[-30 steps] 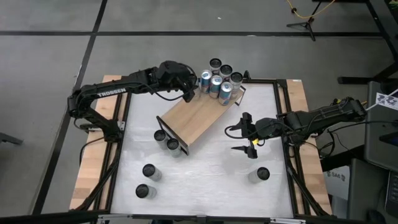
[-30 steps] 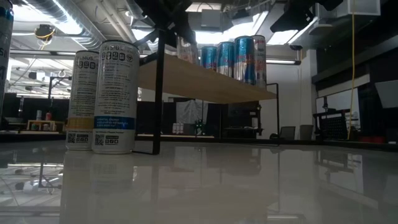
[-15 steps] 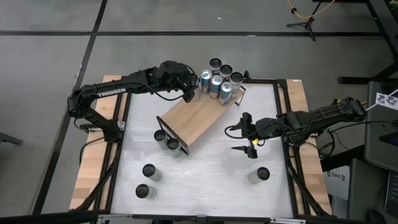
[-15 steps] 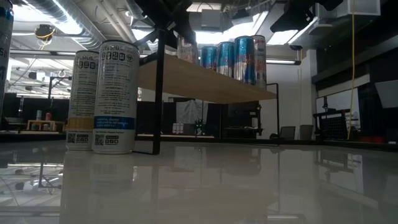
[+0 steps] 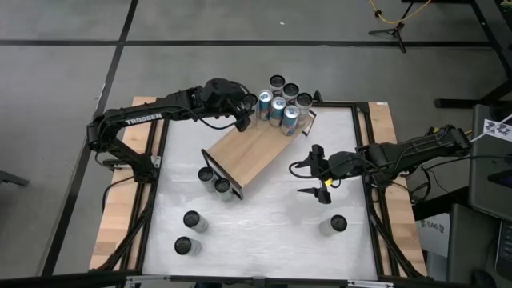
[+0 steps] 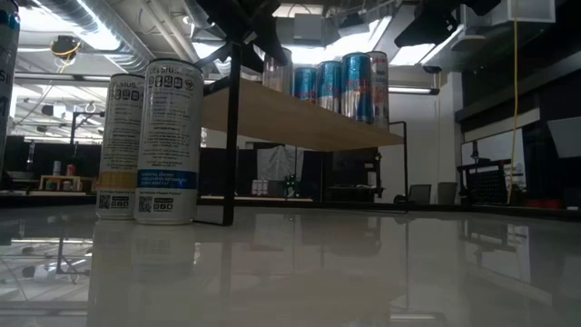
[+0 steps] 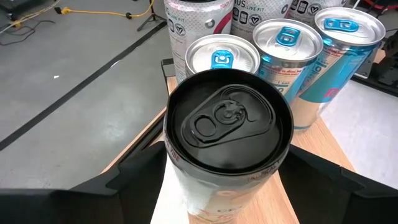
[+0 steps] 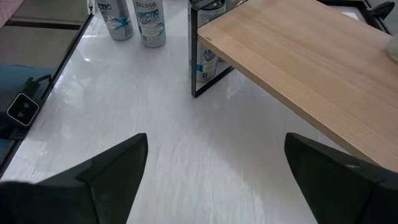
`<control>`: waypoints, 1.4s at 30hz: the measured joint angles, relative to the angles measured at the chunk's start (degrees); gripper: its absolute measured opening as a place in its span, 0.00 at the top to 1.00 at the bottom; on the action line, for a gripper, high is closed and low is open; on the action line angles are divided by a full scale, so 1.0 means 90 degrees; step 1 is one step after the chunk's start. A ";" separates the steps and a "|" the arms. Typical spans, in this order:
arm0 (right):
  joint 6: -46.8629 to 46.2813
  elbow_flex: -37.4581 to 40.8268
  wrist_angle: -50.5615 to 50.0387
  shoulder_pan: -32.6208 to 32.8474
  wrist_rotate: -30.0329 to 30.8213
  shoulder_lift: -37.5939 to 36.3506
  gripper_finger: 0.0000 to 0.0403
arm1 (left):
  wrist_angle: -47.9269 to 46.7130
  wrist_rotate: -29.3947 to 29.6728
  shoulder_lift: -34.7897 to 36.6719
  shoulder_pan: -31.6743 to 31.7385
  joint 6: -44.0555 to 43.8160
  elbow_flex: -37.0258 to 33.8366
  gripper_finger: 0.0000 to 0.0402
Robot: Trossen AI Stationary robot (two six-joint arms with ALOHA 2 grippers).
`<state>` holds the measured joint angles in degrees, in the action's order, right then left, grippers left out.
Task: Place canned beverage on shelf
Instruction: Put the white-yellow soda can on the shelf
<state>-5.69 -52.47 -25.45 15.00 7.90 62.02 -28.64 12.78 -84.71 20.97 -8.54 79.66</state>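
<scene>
A black-topped can (image 7: 227, 127) stands upright between the left gripper's (image 7: 227, 180) two dark fingers (image 7: 134, 177), which flank its sides at the wooden shelf (image 7: 317, 168). Just beyond it stand three blue cans with silver tops (image 7: 286, 46), close together, with three white cans (image 7: 198, 18) behind them. Grey floor (image 7: 68, 68) with black lines lies farther off.

Looks like a robotics lab or workshop: exposed ceiling ducts (image 6: 86, 23), grey taped floor (image 5: 72, 48), tripod (image 5: 392, 30), yellow cable (image 5: 392, 12), far workbenches (image 6: 64, 182).
</scene>
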 joint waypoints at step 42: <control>0.0000 0.0000 0.0000 -0.0001 0.0000 0.0000 0.07 | 0.0259 0.1113 -0.0109 -0.0420 -0.0928 -0.0019 0.39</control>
<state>-5.69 -52.47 -25.45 14.99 7.90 62.02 -26.31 22.80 -85.69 17.19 -16.89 79.49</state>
